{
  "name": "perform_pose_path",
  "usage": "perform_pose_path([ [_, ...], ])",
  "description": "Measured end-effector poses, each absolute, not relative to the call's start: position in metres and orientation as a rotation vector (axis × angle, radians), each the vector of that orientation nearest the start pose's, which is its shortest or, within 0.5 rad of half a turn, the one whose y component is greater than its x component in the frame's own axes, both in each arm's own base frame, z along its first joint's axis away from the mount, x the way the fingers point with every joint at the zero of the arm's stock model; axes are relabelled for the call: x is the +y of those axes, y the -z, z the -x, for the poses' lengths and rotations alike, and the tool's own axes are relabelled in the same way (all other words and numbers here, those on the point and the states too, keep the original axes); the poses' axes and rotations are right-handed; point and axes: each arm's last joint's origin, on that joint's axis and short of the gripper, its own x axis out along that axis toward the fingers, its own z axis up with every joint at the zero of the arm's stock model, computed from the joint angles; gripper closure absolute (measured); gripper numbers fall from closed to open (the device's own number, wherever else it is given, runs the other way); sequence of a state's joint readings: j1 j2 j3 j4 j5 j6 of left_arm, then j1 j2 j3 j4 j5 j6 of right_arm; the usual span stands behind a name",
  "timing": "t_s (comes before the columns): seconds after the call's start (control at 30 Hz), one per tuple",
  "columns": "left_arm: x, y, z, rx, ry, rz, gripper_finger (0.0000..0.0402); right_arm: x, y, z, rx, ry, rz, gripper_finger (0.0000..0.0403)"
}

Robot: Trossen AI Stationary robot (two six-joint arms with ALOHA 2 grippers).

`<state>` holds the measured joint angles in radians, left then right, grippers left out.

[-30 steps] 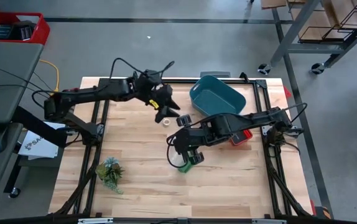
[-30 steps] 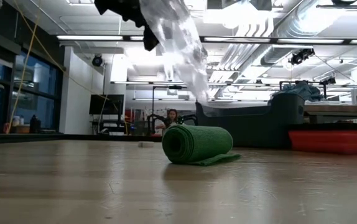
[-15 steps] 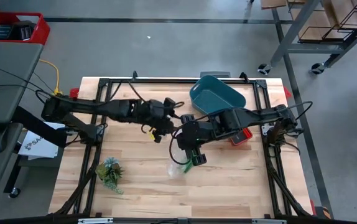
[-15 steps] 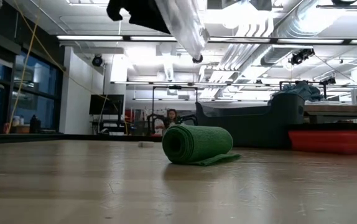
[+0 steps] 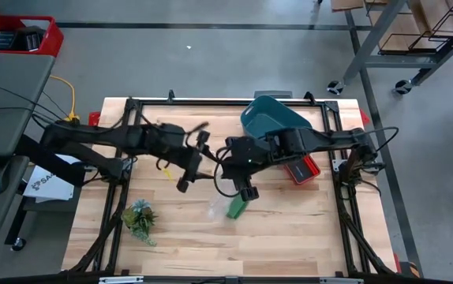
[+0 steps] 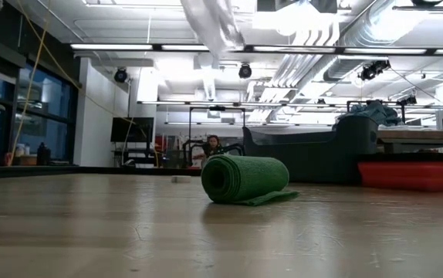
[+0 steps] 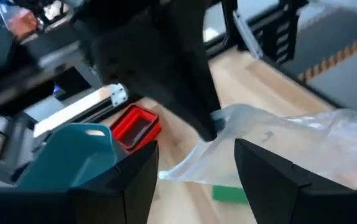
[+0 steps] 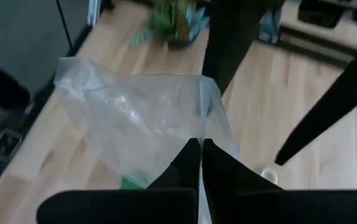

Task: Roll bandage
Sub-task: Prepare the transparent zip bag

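Observation:
The bandage (image 5: pixel 236 207) is a green roll lying on its side on the wooden table, its loose tail (image 6: pixel 272 198) flat on the wood. My right gripper (image 5: pixel 244 189) hangs high above and beyond it, shut on a clear plastic bag (image 8: pixel 141 118). The bag's lower part shows at the top of the low view (image 6: pixel 214 23). My left gripper (image 5: pixel 195 164) is open to the left of the right gripper, and its fingers point toward the bag (image 7: pixel 278 127). Whether they touch it, I cannot tell. My right gripper pinches the clear bag's upper edge (image 8: pixel 200 134) between its two shut fingers. The fingers come from above, pointing down. The bag hangs slack below them, clear of the table and above the green roll.
A teal bin (image 5: pixel 274 118) and a red tray (image 5: pixel 304 170) stand at the far right. A small leafy plant (image 5: pixel 140 219) sits at the near left. A small white ring (image 8: pixel 267 175) lies on the table past the roll.
My right gripper has risen with the bag, and the bag's lower end has lifted away from the roll. My left gripper has come from the far side toward the table's near edge, close to the bag. The roll has stayed put.

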<state>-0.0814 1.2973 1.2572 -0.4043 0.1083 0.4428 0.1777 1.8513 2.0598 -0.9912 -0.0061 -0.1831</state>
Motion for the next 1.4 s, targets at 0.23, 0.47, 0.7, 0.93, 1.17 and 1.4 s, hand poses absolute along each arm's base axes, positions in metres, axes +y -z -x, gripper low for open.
perform_pose_path([
  [0.23, -0.014, -0.374, -0.272, 0.379, 0.383, -0.205, 0.0193, 0.067, -0.420, -0.380, 0.609, -0.234, 0.233, 0.0403],
  [0.47, -0.008, -0.382, -0.270, 0.325, 0.515, -0.019, 0.0193, 0.066, -0.428, -0.377, 0.566, -0.239, 0.230, 0.0403],
  [0.7, -0.008, -0.384, -0.270, 0.311, 0.530, 0.019, 0.0193, 0.067, -0.432, -0.379, 0.515, -0.262, 0.230, 0.0403],
  [0.93, -0.008, -0.379, -0.269, 0.364, 0.534, 0.039, 0.0193, 0.067, -0.433, -0.380, 0.490, -0.265, 0.253, 0.0403],
  [1.17, -0.008, -0.376, -0.269, 0.397, 0.533, 0.059, 0.0193, 0.066, -0.443, -0.380, 0.413, -0.256, 0.250, 0.0403],
  [1.4, -0.008, -0.375, -0.272, 0.397, 0.525, 0.070, 0.0193, 0.064, -0.455, -0.374, 0.353, -0.240, 0.240, 0.0403],
])
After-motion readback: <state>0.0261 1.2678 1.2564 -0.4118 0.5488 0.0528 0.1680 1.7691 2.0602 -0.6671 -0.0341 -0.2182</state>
